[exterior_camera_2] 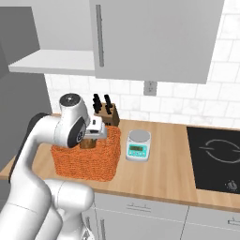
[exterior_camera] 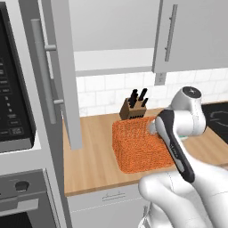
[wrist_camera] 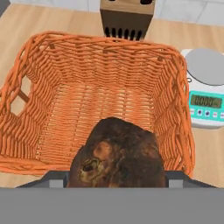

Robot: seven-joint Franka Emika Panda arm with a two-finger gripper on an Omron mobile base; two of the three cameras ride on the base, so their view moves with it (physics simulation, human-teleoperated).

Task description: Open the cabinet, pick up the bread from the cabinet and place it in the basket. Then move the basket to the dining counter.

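Gripper (exterior_camera_2: 88,138) clasps the bread (wrist_camera: 119,154) above the open basket (wrist_camera: 52,78), near its front wall, jaws spread wide about the loaf; the fingertips are hidden behind it in the hand view, so the depth of the hold is uncertain. Risk: let go this close to the near rim, the loaf may strike the wall and roll out onto the counter (exterior_camera: 95,147); a careless descent could also nudge the basket toward the scale (exterior_camera_2: 138,144) beside it. Bread: dark brown, lumpy, glossy crust with a paler mottled patch, far smaller than the basket.
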